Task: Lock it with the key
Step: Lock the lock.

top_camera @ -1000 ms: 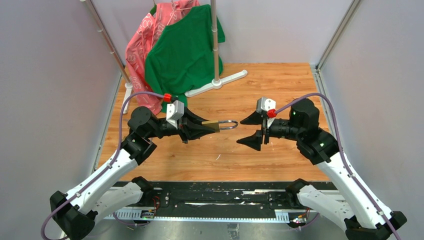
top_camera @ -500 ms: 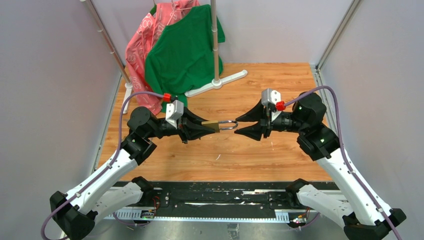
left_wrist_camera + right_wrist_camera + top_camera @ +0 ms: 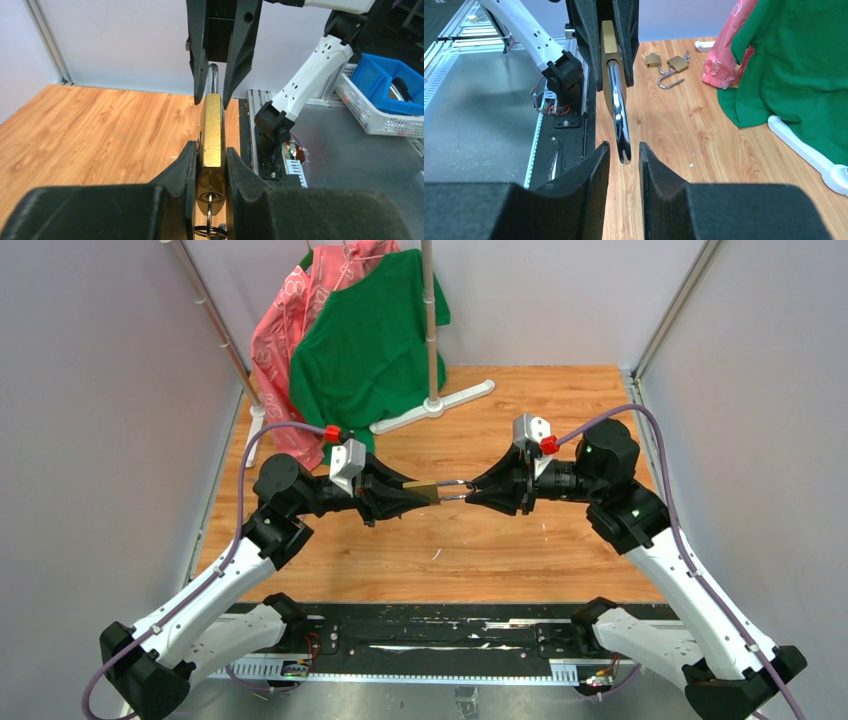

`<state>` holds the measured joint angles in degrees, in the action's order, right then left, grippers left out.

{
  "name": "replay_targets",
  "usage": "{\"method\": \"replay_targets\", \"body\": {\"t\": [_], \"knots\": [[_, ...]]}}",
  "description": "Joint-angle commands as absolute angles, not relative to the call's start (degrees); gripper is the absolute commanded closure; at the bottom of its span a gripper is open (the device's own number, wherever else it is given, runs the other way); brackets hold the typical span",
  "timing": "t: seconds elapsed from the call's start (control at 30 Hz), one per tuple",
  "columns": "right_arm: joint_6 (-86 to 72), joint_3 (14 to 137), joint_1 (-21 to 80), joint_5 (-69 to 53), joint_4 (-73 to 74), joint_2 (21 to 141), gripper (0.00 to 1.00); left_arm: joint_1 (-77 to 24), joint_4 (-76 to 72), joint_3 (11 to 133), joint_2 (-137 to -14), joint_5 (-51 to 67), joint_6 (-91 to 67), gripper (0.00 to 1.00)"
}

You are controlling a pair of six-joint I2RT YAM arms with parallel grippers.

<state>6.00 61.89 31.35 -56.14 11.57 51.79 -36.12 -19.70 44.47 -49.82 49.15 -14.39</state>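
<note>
Mid-desk, the two arms are seen meeting tip to tip. The left end effector (image 3: 412, 491) is clenched on the padlock (image 3: 212, 125): the brass body is pinched edge-on between the two black fingers and is held up off the desk (image 3: 500, 540), pointing toward the other arm. The key (image 3: 210, 202) is found at the rear of that padlock, seated in the keyhole between the left fingers, and a thin ring (image 3: 207, 231) is seen hanging just below it at the bottom edge of the left wrist view. The silver shackle (image 3: 619, 110) is presented forward, and the right end effector (image 3: 473, 491) is set around it, one finger on each side of the loop. The gap is narrow, and it cannot be told whether the shackle is actually being squeezed or merely straddled. From the right wrist view, two more brass padlocks (image 3: 653, 60) (image 3: 678, 63) are spotted lying close together on the wood to the right of the held one, the nearer one with its shackle swung open. At the back, a green shirt (image 3: 370, 340) and a pink garment (image 3: 285, 320) are hung on a rack, its white foot (image 3: 440, 405) resting on the desk.
</note>
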Motion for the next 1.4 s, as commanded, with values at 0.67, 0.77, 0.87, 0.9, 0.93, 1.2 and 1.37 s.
{"method": "replay_targets", "body": {"t": [0.67,0.77,0.87,0.9,0.93,1.2,1.37], "knots": [[2.07,54.1,34.95,-52.26,-9.41,48.48,1.0,-38.18,-46.17,47.6,-53.07,51.8,-31.94,1.0],[0.56,55.0,34.98,-55.46,-9.73,49.16,1.0,-38.41,-47.07,47.81,-53.94,52.33,-32.37,1.0],[-1.5,56.24,34.98,-62.08,-7.47,50.42,1.0,-38.41,-51.21,47.68,-54.22,53.19,-32.13,1.0],[-0.6,57.02,34.94,-62.48,-4.3,50.69,1.0,-38.41,-51.77,47.93,-54.18,53.56,-31.6,1.0],[2.18,57.79,34.97,-61.7,-1.04,50.4,1.0,-38.41,-51.83,48.29,-54.17,54.44,-30.8,1.0],[2.27,58.88,35.0,-59.12,2.31,48.29,1.0,-39.11,-50.19,49.14,-53.99,54.5,-21.6,1.0],[-1.67,55.74,35.43,-56.35,-5.12,46.44,1.0,-40.9,-50.19,49.06,-54.82,53.77,-22.09,1.0]]}}
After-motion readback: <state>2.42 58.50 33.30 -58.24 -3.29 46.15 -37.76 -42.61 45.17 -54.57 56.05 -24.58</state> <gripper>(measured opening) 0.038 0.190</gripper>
